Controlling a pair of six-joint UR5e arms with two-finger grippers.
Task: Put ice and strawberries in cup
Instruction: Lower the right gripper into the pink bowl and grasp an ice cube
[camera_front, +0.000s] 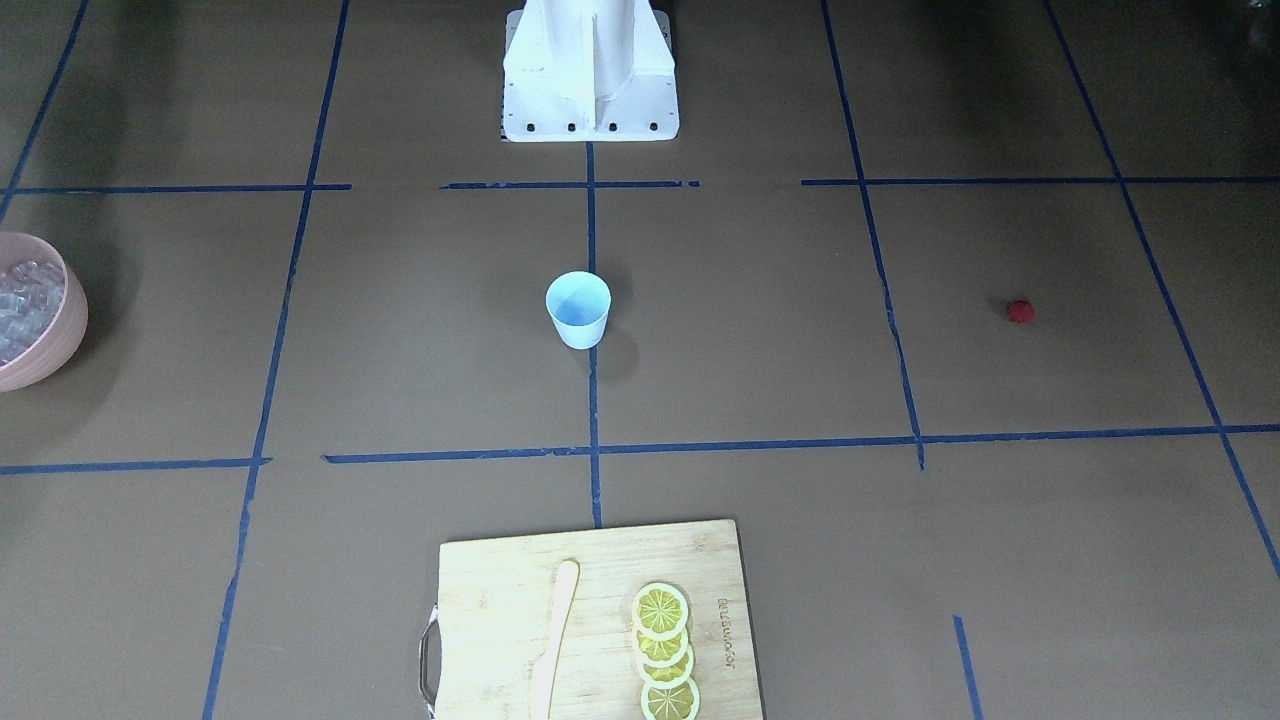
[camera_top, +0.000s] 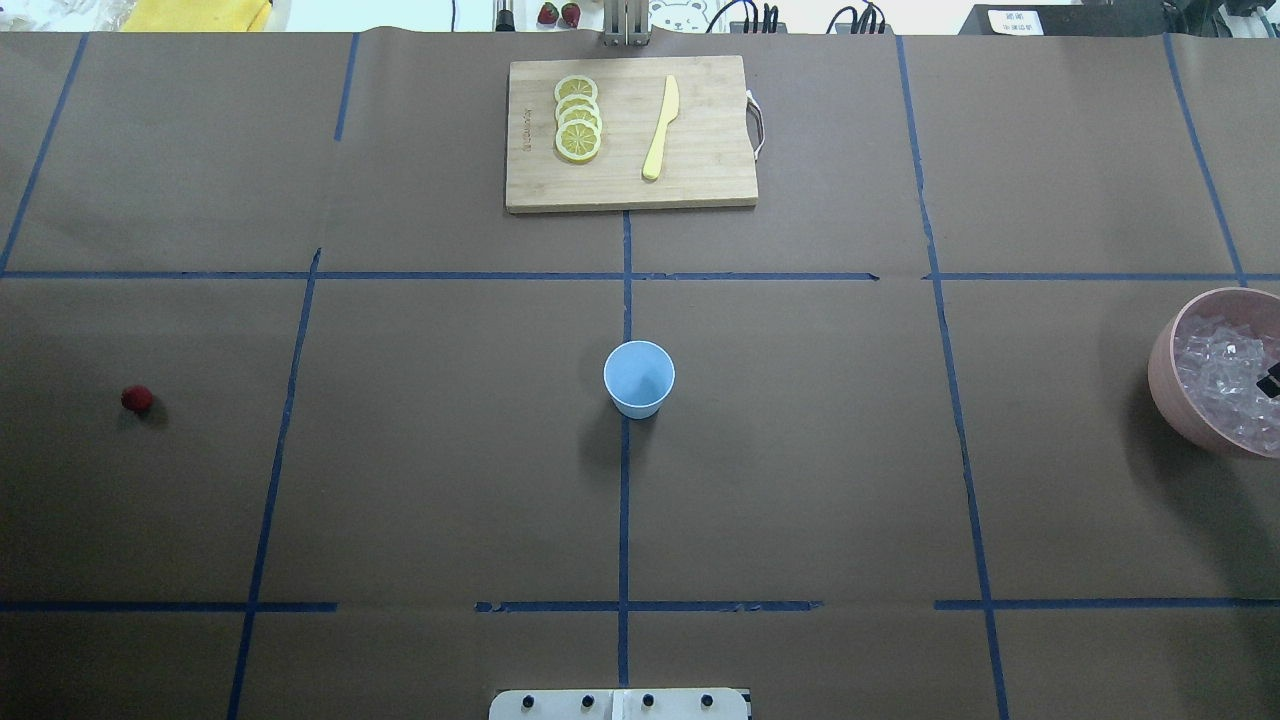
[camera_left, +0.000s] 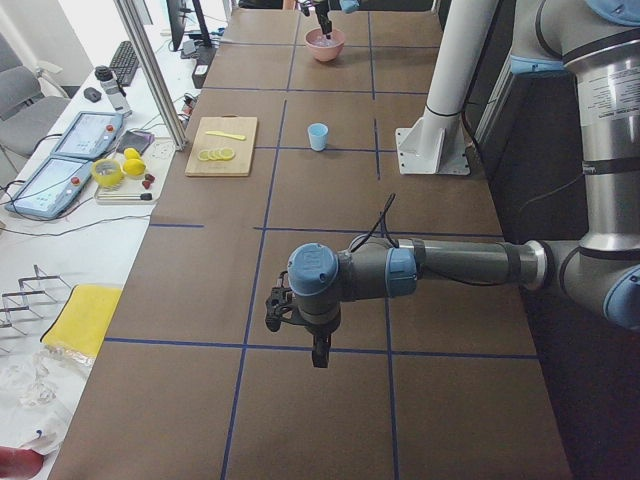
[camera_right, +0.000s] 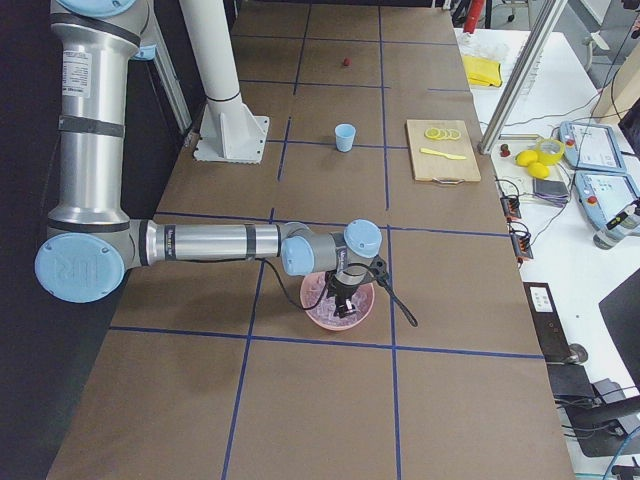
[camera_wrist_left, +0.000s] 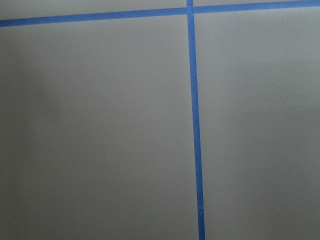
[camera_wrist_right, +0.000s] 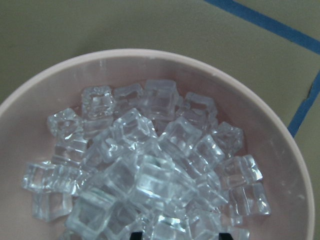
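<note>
Lying heaped in bowl (camera_wrist_right: 287, 150), ice (camera_wrist_right: 145, 165) directly beneath right gripper (camera_wrist_right: 180, 236).

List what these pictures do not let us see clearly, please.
- right gripper: the right wrist view's bottom edge cuts its fingertips off, so whether it grips ice is unclear.
- left gripper: shows only in the exterior left view; open or shut cannot be told.
- strawberry: too small for detail wherever it shows.
- pink bowl: cut by the overhead view's right edge.
</note>
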